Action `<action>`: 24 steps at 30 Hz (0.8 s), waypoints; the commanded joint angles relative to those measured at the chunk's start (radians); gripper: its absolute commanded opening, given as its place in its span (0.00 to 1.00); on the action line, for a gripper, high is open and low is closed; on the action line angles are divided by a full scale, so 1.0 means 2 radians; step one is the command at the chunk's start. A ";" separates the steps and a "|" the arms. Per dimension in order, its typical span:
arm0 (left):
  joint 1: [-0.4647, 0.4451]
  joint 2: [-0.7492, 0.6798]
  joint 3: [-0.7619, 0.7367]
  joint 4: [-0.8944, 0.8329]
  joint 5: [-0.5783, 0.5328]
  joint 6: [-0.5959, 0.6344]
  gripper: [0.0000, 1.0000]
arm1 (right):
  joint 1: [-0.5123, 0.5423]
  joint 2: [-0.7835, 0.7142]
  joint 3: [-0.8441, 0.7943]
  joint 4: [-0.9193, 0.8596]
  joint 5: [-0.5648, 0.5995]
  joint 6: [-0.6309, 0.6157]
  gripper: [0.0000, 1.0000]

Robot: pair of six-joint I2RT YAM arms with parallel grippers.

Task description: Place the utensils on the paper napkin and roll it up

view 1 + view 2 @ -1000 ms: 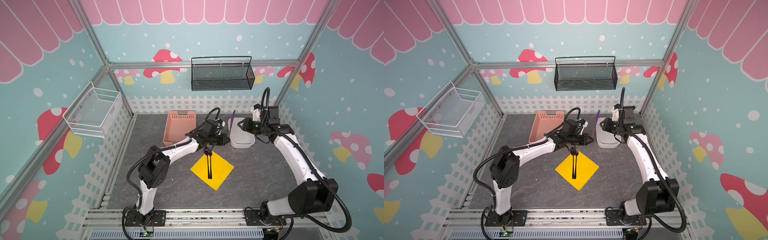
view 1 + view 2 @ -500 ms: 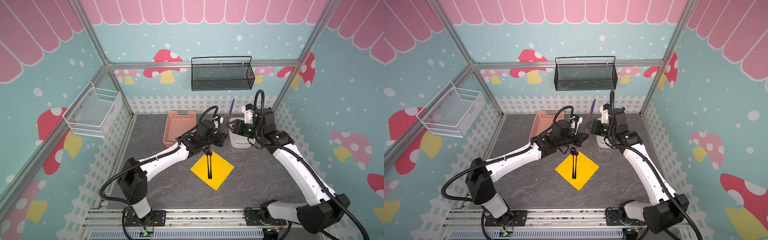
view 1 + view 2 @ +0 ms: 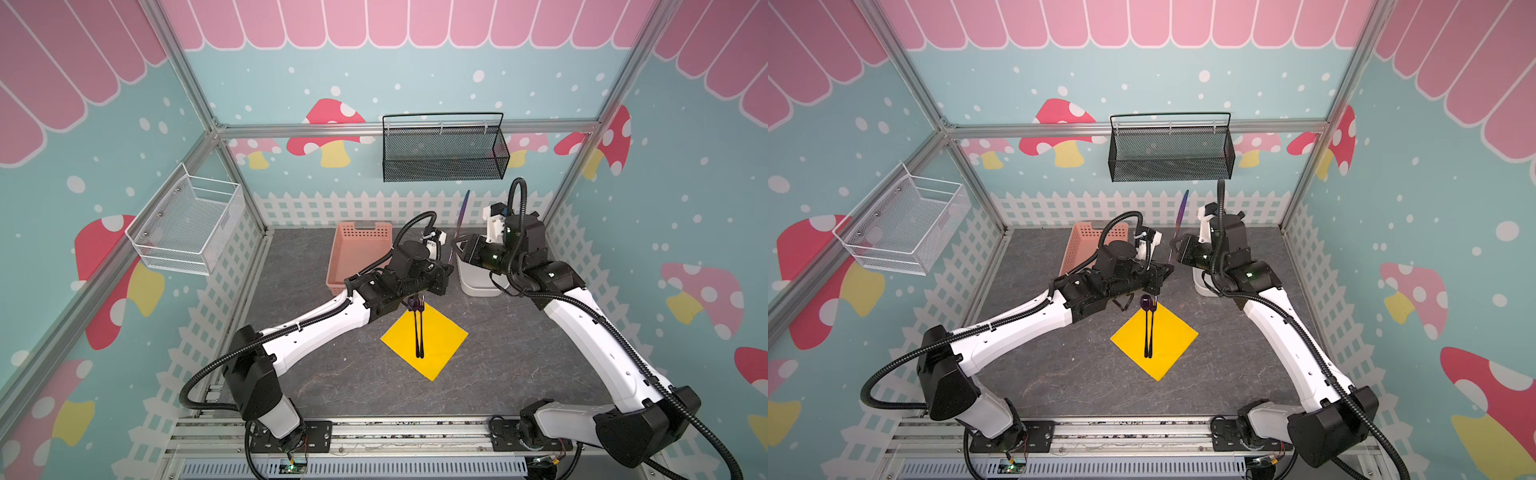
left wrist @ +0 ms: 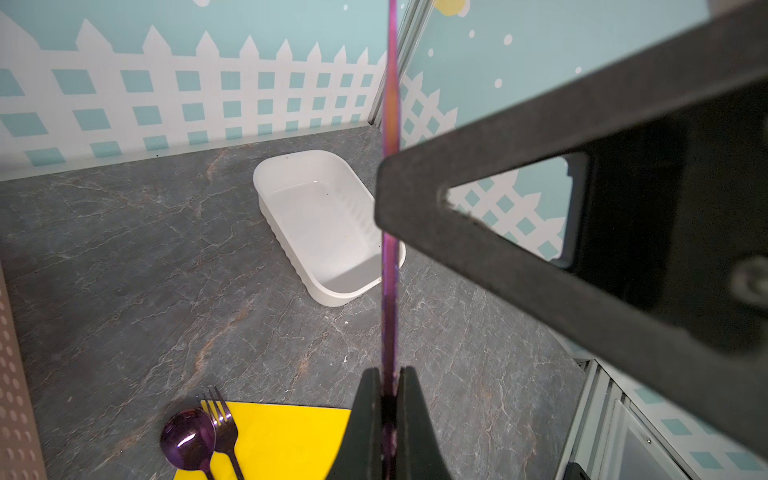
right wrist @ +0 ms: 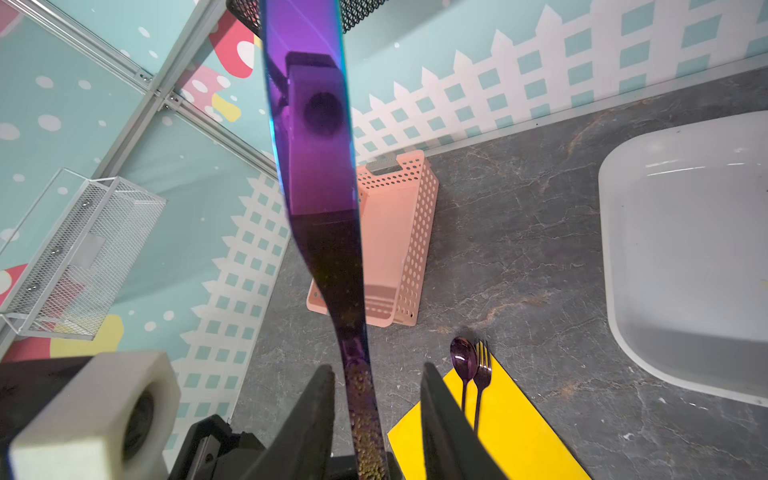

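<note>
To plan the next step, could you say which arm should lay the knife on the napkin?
Right: the left end effector is shut on the knife, near the napkin; the right end effector stands open around it.

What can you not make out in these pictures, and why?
Tip of the knife: left wrist view, cut off by the top edge.
Handles of the spoon and fork: left wrist view, cut off by the bottom edge.
Inside of the tub: both top views, covered by the right arm.
Grip of the left end effector: both top views, too small and dark.
</note>
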 commanded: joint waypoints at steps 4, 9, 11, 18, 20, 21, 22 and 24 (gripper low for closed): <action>-0.005 -0.020 0.004 0.003 -0.009 0.010 0.00 | 0.003 -0.002 -0.018 0.045 -0.036 0.027 0.25; -0.005 -0.023 0.003 0.006 -0.009 0.009 0.00 | 0.002 0.002 -0.017 0.043 -0.036 0.025 0.23; -0.005 -0.024 0.004 0.006 -0.010 0.008 0.00 | 0.002 0.003 -0.017 0.043 -0.034 0.025 0.22; -0.005 -0.027 0.002 0.008 -0.012 0.008 0.00 | 0.003 0.002 -0.015 0.038 -0.030 0.022 0.19; -0.005 -0.027 0.002 0.009 -0.011 0.007 0.00 | 0.003 0.002 -0.015 0.036 -0.026 0.022 0.19; -0.005 -0.028 0.001 0.009 -0.012 0.006 0.00 | 0.002 0.001 -0.015 0.036 -0.026 0.022 0.19; -0.005 -0.028 0.001 0.010 -0.010 0.006 0.00 | 0.002 0.002 -0.015 0.037 -0.026 0.021 0.19; -0.005 -0.029 0.001 0.012 -0.009 0.005 0.00 | 0.002 0.003 -0.014 0.038 -0.027 0.022 0.19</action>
